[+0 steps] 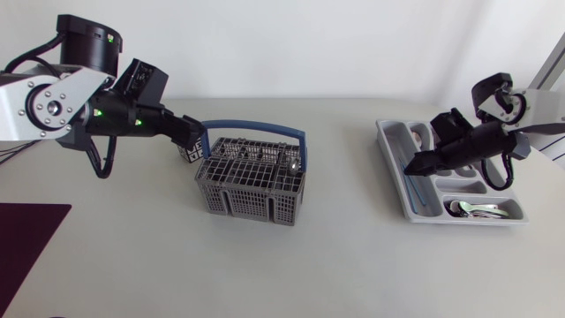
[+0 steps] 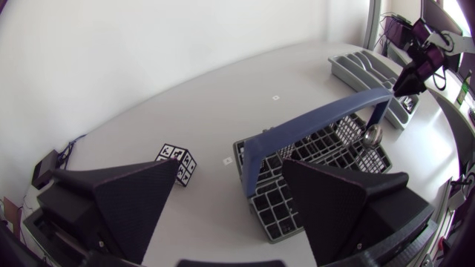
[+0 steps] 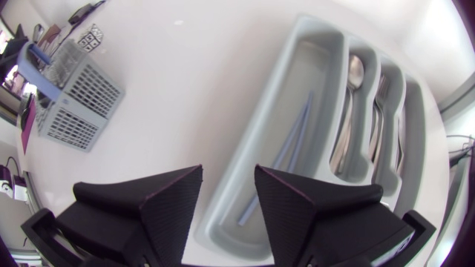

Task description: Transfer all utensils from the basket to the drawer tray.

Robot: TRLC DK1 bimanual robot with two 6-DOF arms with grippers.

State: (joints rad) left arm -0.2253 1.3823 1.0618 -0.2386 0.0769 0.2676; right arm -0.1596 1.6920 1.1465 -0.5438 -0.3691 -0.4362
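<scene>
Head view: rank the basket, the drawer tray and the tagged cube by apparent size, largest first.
1 and 2. drawer tray and basket: near alike. The tray's outline runs slightly wider, but that order is unsure.
3. tagged cube: clearly smallest.

Head view: contents of the basket [image 1: 252, 181] are mostly screened by its grid walls. One spoon bowl [image 1: 289, 162] shows near the rim, its handle hidden. Utensil count cannot be told.
Marker cube [image 1: 192, 154], centre left, is part-covered by the left gripper [image 1: 196, 141].
Right gripper [image 1: 419, 164] overlaps the tray [image 1: 388, 146].
Dark mat [image 1: 26, 238] is cut off at the lower left edge.
Right wrist view: the tray's near end is hidden under the jaws. The thin blue utensil [image 3: 290, 141] is too slim to identify.
</scene>
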